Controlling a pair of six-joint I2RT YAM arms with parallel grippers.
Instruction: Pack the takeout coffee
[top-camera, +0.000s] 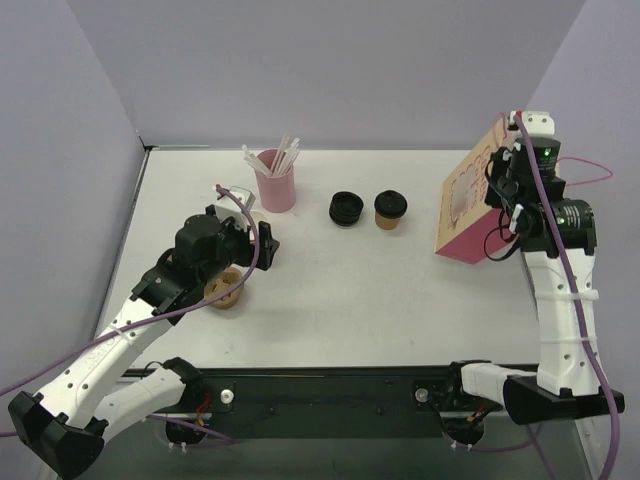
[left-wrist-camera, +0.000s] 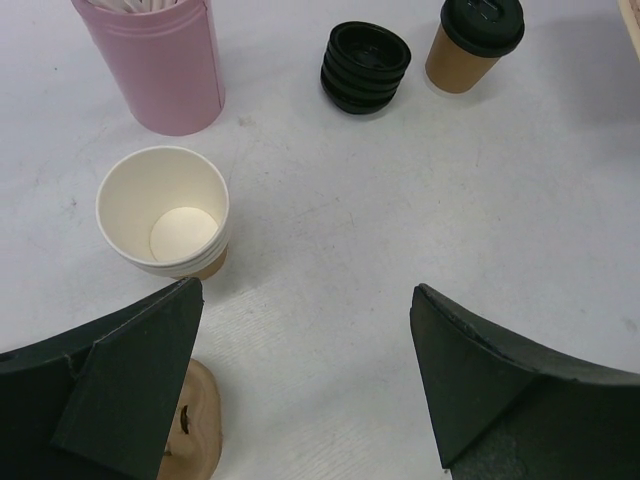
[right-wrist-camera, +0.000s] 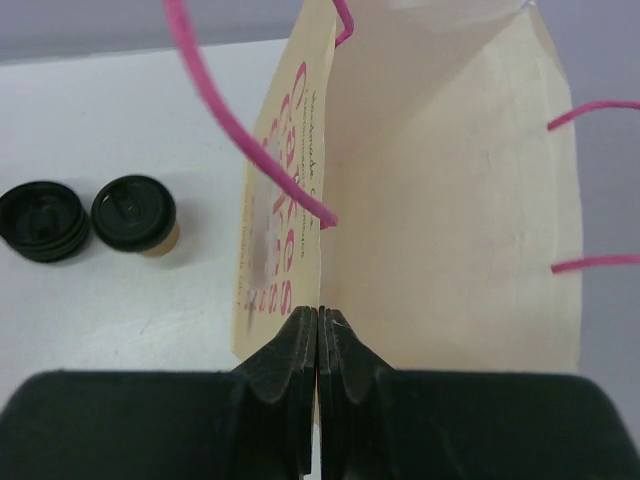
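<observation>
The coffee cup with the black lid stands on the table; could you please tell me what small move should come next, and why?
Probably the left gripper should reach forward and right to the coffee with its jaws wide. It hovers open near an unlidded cup and holds nothing, while the right gripper is shut on the rim of the bag.

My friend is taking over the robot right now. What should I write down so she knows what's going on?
Left hand: open, holding nothing, above the table near an empty cup.
Right hand: shut on one wall of the bag, at the table's right side.
Coffee: lid on, standing on the table between the stack of lids and the bag.
Done: bag gripped.
Left: pick up the coffee and put it in the bag.
</observation>
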